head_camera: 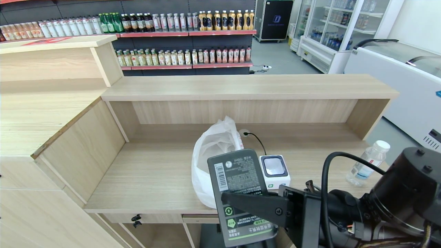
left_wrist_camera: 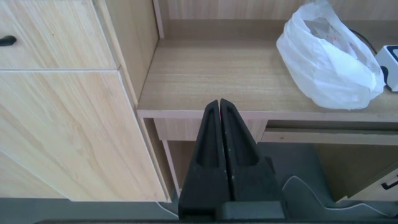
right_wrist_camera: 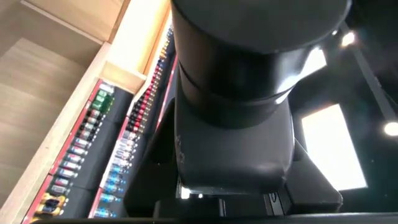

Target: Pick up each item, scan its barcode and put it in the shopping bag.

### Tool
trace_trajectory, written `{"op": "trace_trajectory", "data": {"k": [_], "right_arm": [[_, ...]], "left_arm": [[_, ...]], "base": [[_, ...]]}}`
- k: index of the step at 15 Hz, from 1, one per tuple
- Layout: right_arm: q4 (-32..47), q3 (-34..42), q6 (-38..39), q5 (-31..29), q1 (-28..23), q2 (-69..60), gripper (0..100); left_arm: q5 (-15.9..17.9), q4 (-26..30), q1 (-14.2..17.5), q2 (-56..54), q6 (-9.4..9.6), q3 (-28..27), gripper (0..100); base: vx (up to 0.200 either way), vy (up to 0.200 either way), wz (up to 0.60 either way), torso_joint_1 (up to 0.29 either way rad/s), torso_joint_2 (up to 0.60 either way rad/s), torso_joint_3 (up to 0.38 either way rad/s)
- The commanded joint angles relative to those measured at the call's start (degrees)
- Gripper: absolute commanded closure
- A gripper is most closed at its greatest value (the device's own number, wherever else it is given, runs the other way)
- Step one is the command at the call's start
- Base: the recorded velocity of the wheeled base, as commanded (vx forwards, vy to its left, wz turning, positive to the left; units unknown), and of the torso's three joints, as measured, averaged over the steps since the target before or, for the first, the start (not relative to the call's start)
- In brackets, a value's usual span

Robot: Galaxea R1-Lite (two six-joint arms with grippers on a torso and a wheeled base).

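- The right gripper [head_camera: 241, 203] is clamped on a dark pack [head_camera: 237, 172]. One black finger lies across the pack's printed face, and the other finger must be behind it.
- The pack is held up over the front edge of the desk [head_camera: 155, 179]. It stands in front of the bag [head_camera: 212, 151] and just beside the scanner [head_camera: 274, 170]. Its barcode [head_camera: 220, 177] sits near the top left corner and faces up toward the head camera.
- The left gripper [left_wrist_camera: 219, 109] has its fingers pressed together with nothing between them. It hangs before the desk's front edge, well apart from the bag.
- Step in hand, as I judge it: the scan. The pack is lifted but not yet bagged.
- The next move probably calls for turning the pack so the barcode faces the scanner's upward window, and bringing that corner over it. After that the pack goes into the bag's mouth. The bag looks slack, so the opening may need care.
- A bottle [head_camera: 368, 162] lies on the desk to the right of the scanner, likely the next item.
- Hard to tell:
  - The pack hides the bag's near side, and I cannot tell how wide the bag's mouth is.
  - The pack's lower end reaches the picture's bottom edge.
  - The right wrist view gives a dark rounded mass close to the lens, which I cannot identify.
  - The bag's contents show as a faint tint through the plastic.
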State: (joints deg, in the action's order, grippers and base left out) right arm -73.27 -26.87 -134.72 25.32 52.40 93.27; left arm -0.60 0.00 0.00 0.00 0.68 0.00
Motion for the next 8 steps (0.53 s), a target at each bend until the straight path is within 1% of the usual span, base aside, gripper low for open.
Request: {"op": "trace_trajectory", "data": {"k": [1, 2, 3, 4, 5, 6, 7, 8], "right_arm": [[0.0, 0.1, 0.0, 0.0, 0.1, -0.4, 100], [0.5, -0.7, 2.8, -1.4, -0.4, -1.8, 100], [0.8, -2.3, 12.9, -6.2, -1.2, -4.1, 100], [1.6, -1.6, 26.9, -15.3, -4.8, -7.8, 100], [3.3, -0.8, 39.5, -23.8, -8.8, -11.4, 100], [6.4, -0.9, 49.7, -31.3, -12.3, -15.0, 100], [9.8, -0.8, 56.6, -35.2, -16.1, -17.5, 100], [15.4, -0.6, 65.0, -37.0, -25.9, -22.4, 100]], "left_arm": [[0.0, 0.0, 0.0, 0.0, 0.02, 0.0, 100], [0.0, 0.0, 0.1, 0.0, 0.02, 0.0, 100], [0.0, 0.0, 0.0, 0.0, 0.02, 0.0, 100], [0.0, 0.0, 0.0, 0.0, 0.02, 0.0, 100], [0.0, 0.0, 0.0, 0.0, 0.02, 0.0, 100], [0.0, 0.0, 0.0, 0.0, 0.02, 0.0, 100], [0.0, 0.0, 0.0, 0.0, 0.02, 0.0, 100], [0.0, 0.0, 0.0, 0.0, 0.02, 0.0, 100]], "base": [[0.000, 0.000, 0.00, 0.000, 0.00, 0.000], [0.000, 0.000, 0.00, 0.000, 0.00, 0.000], [0.000, 0.000, 0.00, 0.000, 0.00, 0.000], [0.000, 0.000, 0.00, 0.000, 0.00, 0.000], [0.000, 0.000, 0.00, 0.000, 0.00, 0.000], [0.000, 0.000, 0.00, 0.000, 0.00, 0.000], [0.000, 0.000, 0.00, 0.000, 0.00, 0.000], [0.000, 0.000, 0.00, 0.000, 0.00, 0.000]]}}
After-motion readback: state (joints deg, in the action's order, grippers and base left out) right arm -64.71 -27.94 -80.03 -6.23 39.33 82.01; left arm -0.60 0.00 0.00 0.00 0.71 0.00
